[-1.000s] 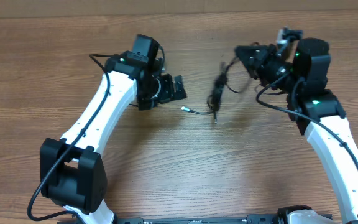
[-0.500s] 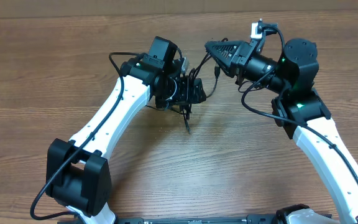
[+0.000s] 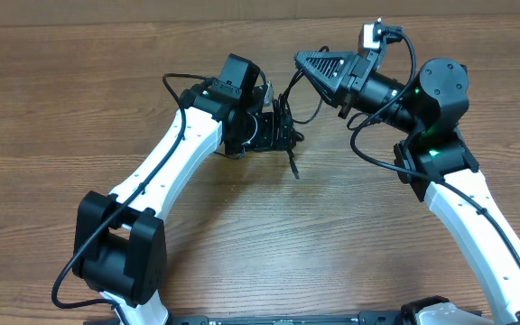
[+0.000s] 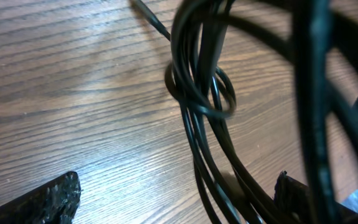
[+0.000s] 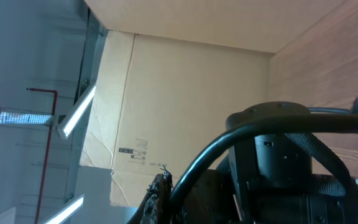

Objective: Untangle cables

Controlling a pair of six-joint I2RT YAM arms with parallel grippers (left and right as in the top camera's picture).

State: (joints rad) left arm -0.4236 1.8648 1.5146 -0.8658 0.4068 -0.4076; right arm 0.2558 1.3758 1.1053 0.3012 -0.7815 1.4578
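Note:
The cables point(image 3: 284, 116) are a bundle of thin black cords hanging from my right gripper point(image 3: 301, 63), which is shut on their top end and points left, raised above the table. The bundle drops between the open fingers of my left gripper point(image 3: 278, 134), and a loose tail point(image 3: 292, 166) trails onto the wood. In the left wrist view the cables point(image 4: 197, 93) show a small knotted loop and run down close to the right finger point(image 4: 297, 200); the left gripper point(image 4: 174, 200) is open around them. The right wrist view shows the right gripper point(image 5: 160, 190) shut, tilted toward the room.
The wooden table point(image 3: 79, 99) lies all round both arms. A cardboard box point(image 5: 185, 106) and ceiling lights show behind the right gripper. A held black cord point(image 5: 260, 127) arcs across the right wrist view.
My right gripper has swung left and risen, carrying the cable bundle over to the left gripper. The left arm moved right, and the bundle now hangs between its open fingers.

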